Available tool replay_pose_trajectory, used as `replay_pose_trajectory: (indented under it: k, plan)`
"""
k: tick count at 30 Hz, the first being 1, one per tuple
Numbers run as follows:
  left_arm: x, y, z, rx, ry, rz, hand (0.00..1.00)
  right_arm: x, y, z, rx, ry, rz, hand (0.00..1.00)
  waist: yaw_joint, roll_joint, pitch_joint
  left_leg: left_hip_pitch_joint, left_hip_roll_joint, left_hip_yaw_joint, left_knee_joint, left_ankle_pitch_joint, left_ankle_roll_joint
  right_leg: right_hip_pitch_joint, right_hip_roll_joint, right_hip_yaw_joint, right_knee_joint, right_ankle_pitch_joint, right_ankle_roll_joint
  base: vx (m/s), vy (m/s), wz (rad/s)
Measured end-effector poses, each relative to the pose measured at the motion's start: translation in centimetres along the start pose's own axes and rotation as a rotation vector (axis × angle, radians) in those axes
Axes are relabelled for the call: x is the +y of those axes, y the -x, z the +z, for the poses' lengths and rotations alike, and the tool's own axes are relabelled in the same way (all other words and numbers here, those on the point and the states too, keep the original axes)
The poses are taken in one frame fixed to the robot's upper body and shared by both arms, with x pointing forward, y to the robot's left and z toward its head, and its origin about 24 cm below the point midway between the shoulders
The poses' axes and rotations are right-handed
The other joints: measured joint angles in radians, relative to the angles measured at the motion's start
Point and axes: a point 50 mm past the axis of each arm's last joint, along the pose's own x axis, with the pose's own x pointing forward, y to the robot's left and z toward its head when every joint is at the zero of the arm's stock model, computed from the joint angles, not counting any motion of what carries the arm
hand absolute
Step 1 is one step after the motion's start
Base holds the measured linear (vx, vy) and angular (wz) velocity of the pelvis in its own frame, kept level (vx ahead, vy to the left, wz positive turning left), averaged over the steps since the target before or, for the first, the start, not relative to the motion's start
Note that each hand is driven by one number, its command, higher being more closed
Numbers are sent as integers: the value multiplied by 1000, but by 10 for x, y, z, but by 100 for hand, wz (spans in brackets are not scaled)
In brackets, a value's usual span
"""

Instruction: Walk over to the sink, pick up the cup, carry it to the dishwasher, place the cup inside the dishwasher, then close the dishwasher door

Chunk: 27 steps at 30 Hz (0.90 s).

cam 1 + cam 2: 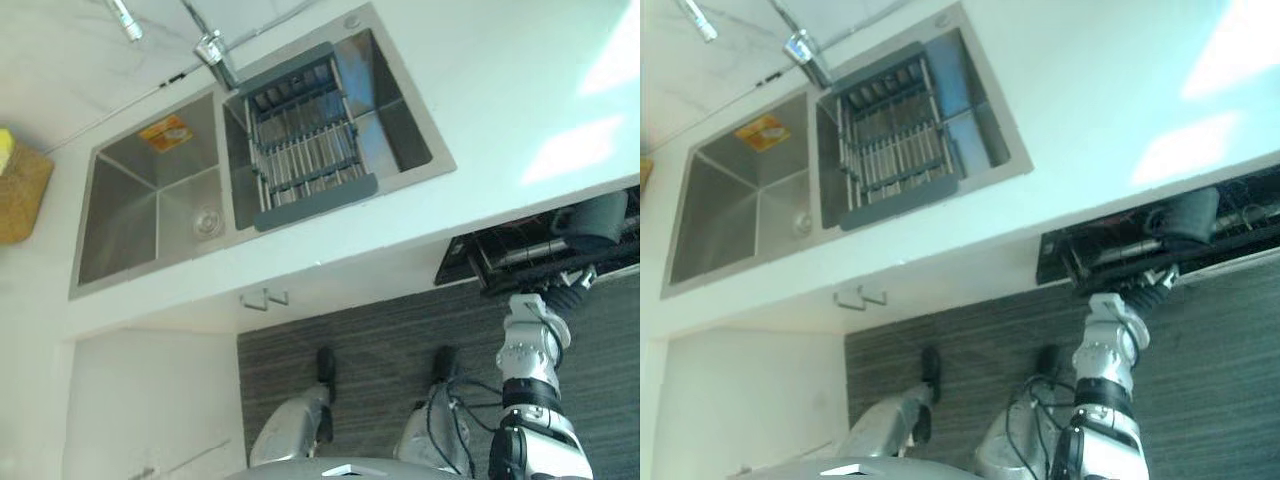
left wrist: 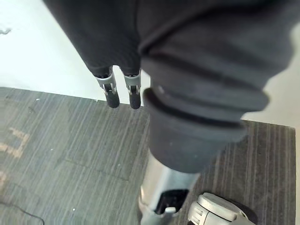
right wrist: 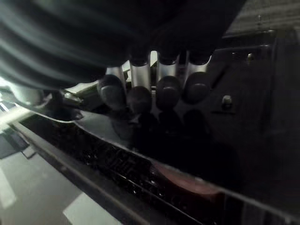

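Note:
A dark grey cup (image 1: 592, 220) lies in the rack of the dishwasher (image 1: 500, 262), which stands part open under the counter at the right. My right hand (image 1: 570, 287) reaches up to the edge of the dark dishwasher door (image 3: 243, 117). Its fingers (image 3: 166, 89) are straight, their tips against the shiny door panel, and they hold nothing. My left hand (image 2: 123, 89) hangs over the striped grey floor, fingers relaxed and empty.
A steel double sink (image 1: 150, 205) is set in the white counter (image 1: 500, 90), with a grey dish rack (image 1: 305, 145) in its right basin and a faucet (image 1: 215, 50) behind. A yellow-brown basket (image 1: 20, 190) stands at the far left.

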Motion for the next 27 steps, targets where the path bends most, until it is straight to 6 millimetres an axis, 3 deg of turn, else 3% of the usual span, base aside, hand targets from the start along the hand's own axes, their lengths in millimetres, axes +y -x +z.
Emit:
replay_pose_trajectory:
  k: [1, 2, 4, 6, 10, 12, 13, 17, 20, 22, 24, 25, 27]
  plan:
    - [0, 0, 0, -1, 6, -3, 0, 7, -3, 3, -12, -10, 13, 100, 3, -3, 3, -11, 0, 2, 4, -15, 1, -5, -11, -11, 0, 0, -1, -23, 3, 46]
    - [0, -1, -3, 11, 10, -2, 0, 18, -8, 7, -25, -28, 40, 100, 9, -13, 13, -17, -6, 20, 28, 25, 12, -16, -19, -19, 13, 17, -24, -5, 23, 28]
    - [1, -1, -8, 26, 27, -1, 0, 31, -13, 10, -26, -42, 62, 100, 18, -8, 41, -25, 6, 20, 51, 67, 32, -13, -7, -22, 38, 29, -39, -36, 9, 5]
    - [2, -1, -9, 20, 39, -1, 0, 43, -15, 9, -24, -43, 87, 100, 18, -20, 53, -41, 6, 14, 49, 92, 32, -15, -9, -33, 35, 41, -50, -21, 3, 22]
    - [2, -1, -7, 6, 39, -2, 0, 57, -19, 15, -62, -99, 92, 100, 21, -32, 86, -61, 6, 5, 7, 188, 54, -54, -19, -44, 68, 48, -44, 25, 21, 9]
    - [3, 0, -1, -21, 36, -2, 0, 61, -20, 18, -81, -125, 91, 100, 23, -40, 97, -66, 2, 1, 0, 204, 50, -76, -29, -45, 90, 41, -43, 20, 4, 10]
    - [2, 0, 1, -25, 43, -7, 0, 64, -21, 20, -92, -133, 89, 0, 26, -43, 107, -66, 0, 1, -11, 219, 60, -94, -38, -43, 118, 33, -48, 43, -7, 11]
    - [1, 0, 3, -36, 55, -10, 0, 63, -21, 21, -102, -125, 81, 0, 27, -48, 110, -67, -4, -2, -18, 229, 62, -124, -61, -42, 196, -6, -48, -16, -47, 6]
    - [1, 1, 10, -80, 93, 1, 0, 61, -15, 8, -81, 28, 106, 0, 27, -49, 111, -56, 15, 3, -18, 223, 60, -124, -48, -42, 212, -24, -52, -61, -96, -6]
    - [-2, 3, 27, -159, 125, 1, 0, 46, 9, -4, -76, 219, 182, 0, 22, -57, 114, -41, 29, 9, -23, 169, 18, -83, -17, -46, 153, -26, -56, -53, -100, 3]
    - [-1, 6, 39, -214, 171, 1, 0, 34, 26, -9, -73, 339, 227, 0, 16, -94, 117, -29, 29, 39, 19, 150, 26, -50, -15, -45, 101, -10, -56, 35, -70, -10]
    - [0, 7, 42, -231, 186, 2, 0, 21, 39, -17, -33, 440, 266, 0, 13, -98, 107, -14, 38, 58, 72, 144, 56, -17, 13, -41, 84, -1, -58, 119, -69, -29]
    - [9, 11, 51, -287, 192, 25, 0, -4, 83, -61, 162, 582, 376, 0, 9, -151, 51, 20, 52, 66, 67, 124, 52, 29, 37, -40, 37, 0, -57, 168, -85, -15]
